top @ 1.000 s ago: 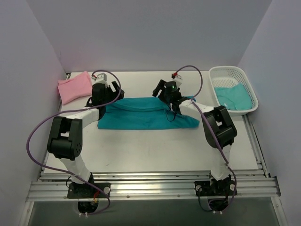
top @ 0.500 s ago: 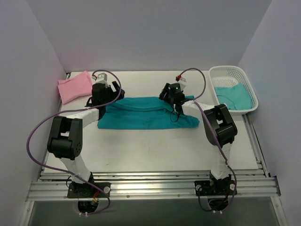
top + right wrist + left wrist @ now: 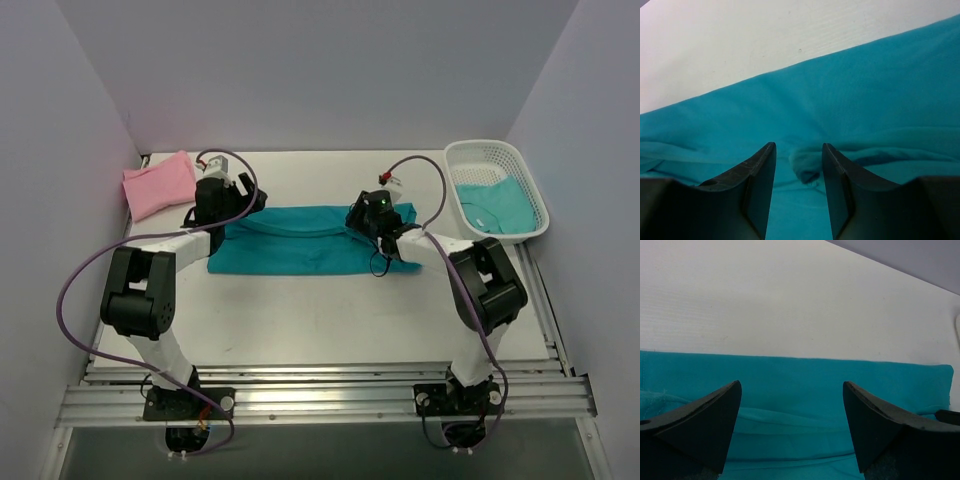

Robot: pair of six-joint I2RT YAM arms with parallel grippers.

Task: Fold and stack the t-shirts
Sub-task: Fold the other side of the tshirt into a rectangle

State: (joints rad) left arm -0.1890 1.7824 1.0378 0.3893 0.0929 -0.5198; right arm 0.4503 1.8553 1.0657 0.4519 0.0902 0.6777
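Observation:
A teal t-shirt (image 3: 300, 245) lies as a long folded band across the middle of the table. My left gripper (image 3: 250, 202) is wide open just above the shirt's far left end; in the left wrist view (image 3: 791, 385) the teal cloth (image 3: 790, 415) lies flat below the spread fingers. My right gripper (image 3: 364, 217) is low over the shirt's right part. In the right wrist view (image 3: 798, 146) the jaws stand narrowly apart with a small bunched fold (image 3: 807, 167) between them, not clamped. A folded pink t-shirt (image 3: 158, 184) lies at the far left.
A white mesh basket (image 3: 470, 153) stands at the far right with another teal shirt (image 3: 497, 205) inside. Grey walls close in the left, back and right sides. A metal rail runs along the near edge.
My right gripper has moved to the right along the teal shirt, towards its right end. The left gripper has stayed in place.

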